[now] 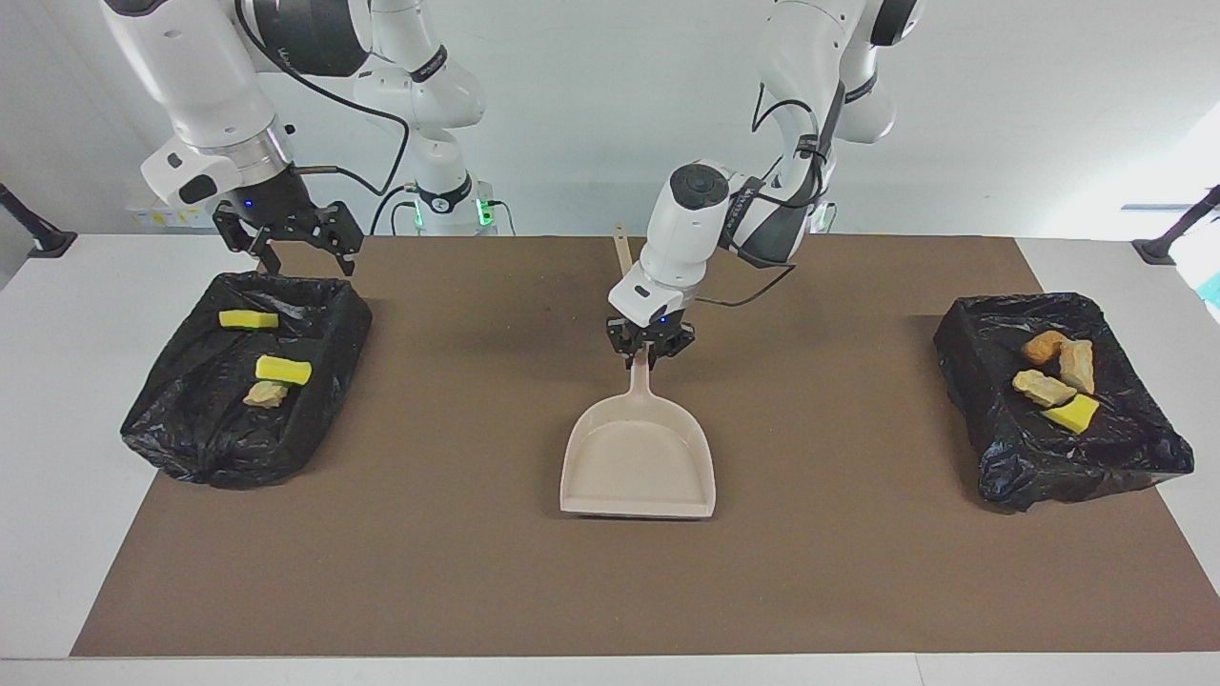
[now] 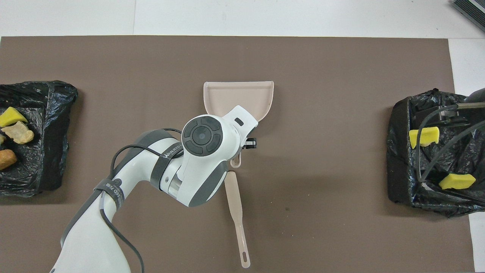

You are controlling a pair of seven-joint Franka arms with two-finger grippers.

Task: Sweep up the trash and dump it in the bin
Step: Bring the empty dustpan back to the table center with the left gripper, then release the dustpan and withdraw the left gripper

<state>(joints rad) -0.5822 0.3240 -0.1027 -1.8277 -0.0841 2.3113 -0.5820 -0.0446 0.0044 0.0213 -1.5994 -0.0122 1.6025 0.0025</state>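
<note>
Left tool (image 1: 649, 353): clamped on the end of the dustpan handle, at mid-tabletop; arm reaches in from its own base. Right tool (image 1: 289, 250): jaws spread wide, gripping nothing, poised high over the bin at the right arm's end; arm waits.

Tabletop (image 1: 57, 314): white, overlaid by a brown mat (image 1: 457, 562).

Bins, two, each lined with black bag. Bin at the right arm's end (image 1: 191, 438); bin at the left arm's end (image 1: 1125, 457).

Dustpan (image 1: 639, 462): beige, flat on the mat at centre, mouth turned away from the robots, handle toward them.

Brush (image 2: 237, 212): beige, slim, flat on the mat, nearer the robots than the dustpan, roughly in line with its handle; whether its tip touches the handle cannot be told, the arm covers it.

Trash, seven scraps, all in the bins. Right arm's end: two yellow sponge bits (image 1: 283, 369), one tan chunk (image 1: 265, 393). Left arm's end: three tan and orange-brown chunks (image 1: 1044, 388), one yellow sponge piece (image 1: 1071, 413).
</note>
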